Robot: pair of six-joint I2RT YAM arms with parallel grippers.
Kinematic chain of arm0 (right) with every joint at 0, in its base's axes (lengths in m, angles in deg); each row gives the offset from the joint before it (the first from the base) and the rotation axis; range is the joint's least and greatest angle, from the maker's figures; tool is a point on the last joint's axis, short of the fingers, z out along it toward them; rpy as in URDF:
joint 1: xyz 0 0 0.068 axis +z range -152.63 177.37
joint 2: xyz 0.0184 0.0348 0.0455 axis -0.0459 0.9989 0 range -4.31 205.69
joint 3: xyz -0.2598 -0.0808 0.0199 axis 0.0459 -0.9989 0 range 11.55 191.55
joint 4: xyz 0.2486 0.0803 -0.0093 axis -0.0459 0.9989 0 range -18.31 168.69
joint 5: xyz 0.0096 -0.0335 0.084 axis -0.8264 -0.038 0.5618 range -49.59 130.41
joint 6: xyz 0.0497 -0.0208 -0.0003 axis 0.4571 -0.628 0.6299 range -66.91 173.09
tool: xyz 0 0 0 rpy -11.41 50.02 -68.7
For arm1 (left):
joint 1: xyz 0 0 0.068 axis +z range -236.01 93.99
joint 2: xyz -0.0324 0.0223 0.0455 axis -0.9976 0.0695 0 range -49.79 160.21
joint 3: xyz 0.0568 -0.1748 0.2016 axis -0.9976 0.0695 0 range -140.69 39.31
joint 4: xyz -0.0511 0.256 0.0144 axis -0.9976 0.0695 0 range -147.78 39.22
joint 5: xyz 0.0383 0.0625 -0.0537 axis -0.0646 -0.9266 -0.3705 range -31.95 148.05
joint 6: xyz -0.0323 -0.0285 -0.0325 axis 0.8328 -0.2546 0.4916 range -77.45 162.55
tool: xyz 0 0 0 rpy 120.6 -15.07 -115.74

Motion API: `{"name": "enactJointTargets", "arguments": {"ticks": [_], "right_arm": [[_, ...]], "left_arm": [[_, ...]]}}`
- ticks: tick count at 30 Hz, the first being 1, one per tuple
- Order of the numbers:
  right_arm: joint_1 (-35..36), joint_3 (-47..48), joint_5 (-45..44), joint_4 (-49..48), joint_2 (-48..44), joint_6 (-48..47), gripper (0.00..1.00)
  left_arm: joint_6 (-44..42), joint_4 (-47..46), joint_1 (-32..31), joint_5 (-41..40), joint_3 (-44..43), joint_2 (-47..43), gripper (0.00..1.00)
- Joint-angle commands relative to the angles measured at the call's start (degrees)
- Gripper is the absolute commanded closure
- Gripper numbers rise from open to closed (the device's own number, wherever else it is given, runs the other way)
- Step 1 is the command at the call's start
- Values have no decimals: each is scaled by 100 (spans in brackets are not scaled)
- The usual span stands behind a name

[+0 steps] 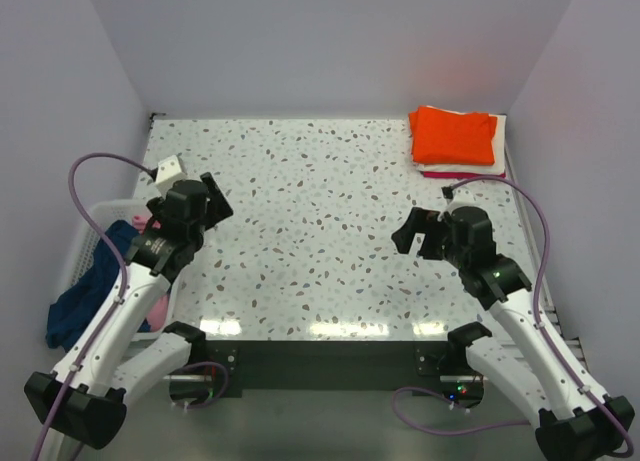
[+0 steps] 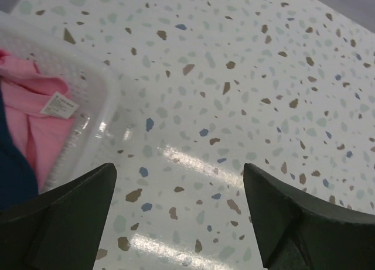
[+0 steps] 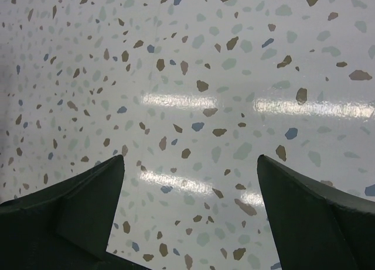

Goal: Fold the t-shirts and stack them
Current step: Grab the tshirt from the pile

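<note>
Left-side basket (image 2: 88, 85) holds navy shirt (image 1: 85, 291) and pink shirt (image 2: 35, 118); left end effector (image 2: 179, 176) and right end effector (image 3: 190, 164) hover released above bench (image 1: 320, 201).

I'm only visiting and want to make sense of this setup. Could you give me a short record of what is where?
Folded stack: orange t-shirt on top, white t-shirt and red t-shirt beneath, at the far right corner of the table
Basket: at the table's left side, holding a crumpled navy t-shirt and a pink t-shirt
Left gripper: open, empty, over the table beside the basket
Right gripper: open, empty, over bare table
</note>
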Motion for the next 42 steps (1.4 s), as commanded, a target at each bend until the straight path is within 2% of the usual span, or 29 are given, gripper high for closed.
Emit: {"name": "enactJointTargets", "arguments": {"ticks": [1,5,6,7,12,17,20,22,26,29,30,32,33,35,36,39,42], "right_arm": [[3,-35,225,-145,-88,-40,1],[3,-44,392,-182,-45,-39,1],[20,-26,419,-190,-36,-40,1],[3,-35,463,-208,-18,-31,1],[21,-88,656,-260,17,-22,1],[21,-105,823,-243,35,-31,1],[12,-158,911,-269,8,-31,1],[12,-193,963,-330,-9,-22,1],[12,-176,1017,-313,26,-31,1],[12,-193,1043,-322,26,-31,1],[12,-193,1052,-322,17,-31,1],[12,-202,1043,-331,-9,-31,1],[12,-211,1043,-339,-18,-31,1],[12,-202,1043,-340,-27,-31,1],[12,-202,1052,-348,-18,-40,1],[12,-202,1104,-340,-27,-40,1],[12,-211,1140,-348,-44,-40,1]], "left_arm": [[446,668,179,-1488,-300,280,5],[517,793,793,-1438,-301,710,5],[482,723,1177,-1280,-283,763,5],[360,540,1364,-957,-266,833,0],[385,301,2654,-664,-187,1527,0],[666,-15,3571,-321,182,2194,0],[746,-147,4019,-514,253,2600,2],[781,-244,4493,-279,288,2854,5],[790,-280,4846,-154,174,3321,12],[781,-244,4855,-215,51,3480,21],[772,-175,4855,-215,16,3488,30],[737,-130,4846,-181,-72,3366,41],[711,-95,4855,-172,-72,3296,52],[693,-51,4855,-128,-107,2980,64],[667,1,4846,-110,-116,2874,80],[614,80,4855,4,-151,2435,100],[579,203,4846,153,-239,2057,100]]}}
